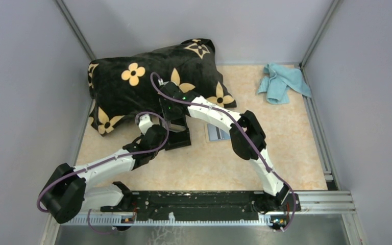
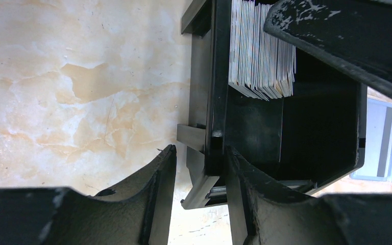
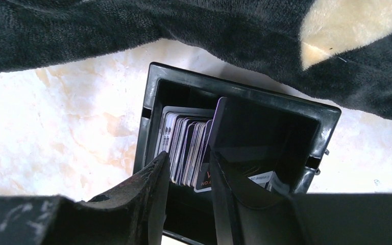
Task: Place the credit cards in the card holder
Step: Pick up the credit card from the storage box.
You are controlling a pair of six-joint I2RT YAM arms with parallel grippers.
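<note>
The black card holder (image 1: 179,139) lies open-topped on the marble table, just in front of the pillow. My left gripper (image 1: 162,139) (image 2: 199,166) straddles its side wall (image 2: 217,76), part open, one finger inside the case and the other at the wall's outer latch. A stack of credit cards (image 2: 260,51) (image 3: 186,148) stands in its slots. My right gripper (image 1: 173,116) (image 3: 189,163) hangs over the holder (image 3: 245,92), open. A dark card (image 3: 255,127) stands in the case against its right finger. A grey card with a dark stripe (image 1: 217,131) (image 2: 375,138) lies flat on the table just right of the holder.
A big black pillow with yellow flowers (image 1: 153,76) (image 3: 184,30) fills the back left and touches the holder's far side. A light blue cloth (image 1: 280,81) lies at the back right. Grey walls and metal rails (image 1: 319,132) enclose the table.
</note>
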